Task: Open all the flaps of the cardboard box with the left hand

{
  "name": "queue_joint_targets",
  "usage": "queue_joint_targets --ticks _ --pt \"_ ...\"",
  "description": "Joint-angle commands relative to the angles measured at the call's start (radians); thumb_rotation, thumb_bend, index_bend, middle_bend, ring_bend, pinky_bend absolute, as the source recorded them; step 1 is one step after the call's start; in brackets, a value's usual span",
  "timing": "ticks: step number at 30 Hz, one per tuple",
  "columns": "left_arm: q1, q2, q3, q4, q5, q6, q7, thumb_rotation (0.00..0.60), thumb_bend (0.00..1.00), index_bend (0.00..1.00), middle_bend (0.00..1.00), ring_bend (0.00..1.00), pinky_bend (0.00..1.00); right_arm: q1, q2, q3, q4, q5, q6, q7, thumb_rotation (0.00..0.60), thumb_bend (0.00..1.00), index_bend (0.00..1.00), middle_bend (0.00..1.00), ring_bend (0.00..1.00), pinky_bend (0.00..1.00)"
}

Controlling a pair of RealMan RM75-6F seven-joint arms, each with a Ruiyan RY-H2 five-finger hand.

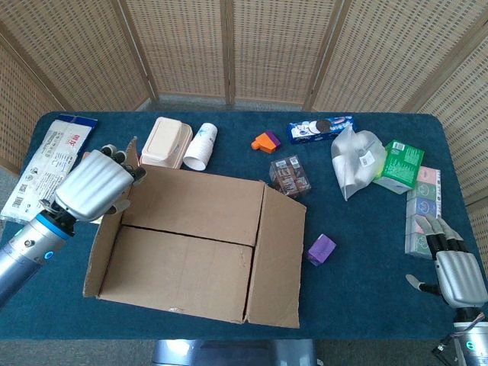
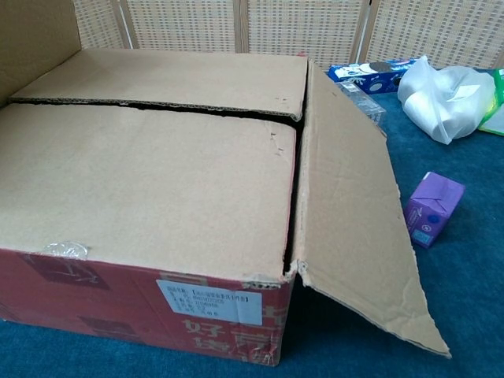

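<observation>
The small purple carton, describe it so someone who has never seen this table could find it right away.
Start at the big cardboard box in the middle of the blue table. Look just past its opened flap on the side of the robot's right arm: the small purple carton sits there alone on the cloth. It is the only purple carton.

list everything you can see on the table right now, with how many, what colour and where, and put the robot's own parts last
cardboard box: 1, brown and red, table centre
noodle packet: 1, white, far left
food container: 1, beige, behind box
paper cup: 1, white, on its side beside container
cookie pack: 1, blue, back centre
plastic bag: 1, clear, right
green box: 1, right of bag
purple carton: 1, right of box
orange block: 1, back centre
left hand: 1, silver, at box's left flap
right hand: 1, silver, right edge
</observation>
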Motion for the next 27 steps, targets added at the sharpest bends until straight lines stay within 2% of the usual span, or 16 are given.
queue_joint_targets --ticks 1,15,27 --pt "0.03 0.025 -0.006 0.024 0.017 0.018 -0.04 0.6 0.17 0.52 0.76 0.5 0.45 0.0 0.0 0.0 0.0 0.001 -0.001 -0.001 0.6 0.0 0.0 0.0 0.0 0.15" --pt "0.127 0.032 0.007 0.15 0.069 0.036 -0.155 0.6 0.17 0.52 0.75 0.5 0.45 0.002 -0.006 -0.004 -0.003 0.004 -0.009 -0.014 0.6 0.0 0.0 0.0 0.0 0.15" --pt "0.192 -0.036 0.041 0.283 0.088 0.036 -0.231 0.6 0.17 0.52 0.74 0.5 0.45 0.003 -0.009 -0.008 -0.006 0.004 -0.015 -0.022 0.6 0.0 0.0 0.0 0.0 0.15"
